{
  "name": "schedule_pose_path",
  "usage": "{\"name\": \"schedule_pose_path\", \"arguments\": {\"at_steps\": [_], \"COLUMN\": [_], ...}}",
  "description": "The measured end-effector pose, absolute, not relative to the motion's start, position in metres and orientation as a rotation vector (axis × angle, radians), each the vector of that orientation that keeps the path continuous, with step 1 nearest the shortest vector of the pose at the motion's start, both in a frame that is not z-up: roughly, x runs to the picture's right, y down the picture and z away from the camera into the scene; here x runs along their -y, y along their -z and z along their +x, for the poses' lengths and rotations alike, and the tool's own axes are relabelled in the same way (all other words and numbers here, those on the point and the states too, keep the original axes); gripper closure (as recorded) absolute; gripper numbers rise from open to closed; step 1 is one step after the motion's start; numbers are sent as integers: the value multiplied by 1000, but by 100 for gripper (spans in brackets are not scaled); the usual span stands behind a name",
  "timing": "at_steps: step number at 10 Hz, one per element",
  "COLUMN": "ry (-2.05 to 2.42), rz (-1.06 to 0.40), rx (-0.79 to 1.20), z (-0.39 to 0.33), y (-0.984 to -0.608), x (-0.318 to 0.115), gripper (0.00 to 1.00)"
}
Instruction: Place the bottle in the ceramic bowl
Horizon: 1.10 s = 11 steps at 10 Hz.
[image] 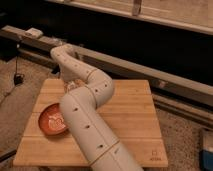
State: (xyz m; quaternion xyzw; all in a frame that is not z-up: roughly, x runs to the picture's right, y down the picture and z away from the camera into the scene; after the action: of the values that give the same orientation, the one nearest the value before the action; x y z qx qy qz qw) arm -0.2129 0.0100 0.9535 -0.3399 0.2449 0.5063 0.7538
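The ceramic bowl (51, 120) is shallow and orange-red with a pale swirl mark at its centre. It sits on the left part of the wooden table (130, 115), partly covered by my arm. My arm rises from the bottom, bends at the elbow and reaches back to the left. My gripper (73, 86) hangs at its end, just behind and above the bowl's far rim, mostly hidden by the arm. A small pale bit shows at the gripper; I cannot tell whether it is the bottle. No bottle lies on the table in view.
A long grey rail (150, 70) runs behind the table, with a small pale box (34, 33) on its left end. The floor is speckled carpet. A blue object (207, 150) stands at the right edge.
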Motion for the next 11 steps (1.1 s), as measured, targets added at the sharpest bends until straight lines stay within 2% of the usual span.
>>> {"name": "schedule_pose_path", "arguments": {"at_steps": [5,6,10,11], "ry": [-1105,-1104,-1103,-1107], "rz": [-759,-764,-796,-796], "rx": [-556,-559,-552,-546], "z": [-211,-210,-204,-202], "y": [-964,-965,-958,-954], "x": [-24,-28,-42,-41], "gripper": [37,43,85,90]}}
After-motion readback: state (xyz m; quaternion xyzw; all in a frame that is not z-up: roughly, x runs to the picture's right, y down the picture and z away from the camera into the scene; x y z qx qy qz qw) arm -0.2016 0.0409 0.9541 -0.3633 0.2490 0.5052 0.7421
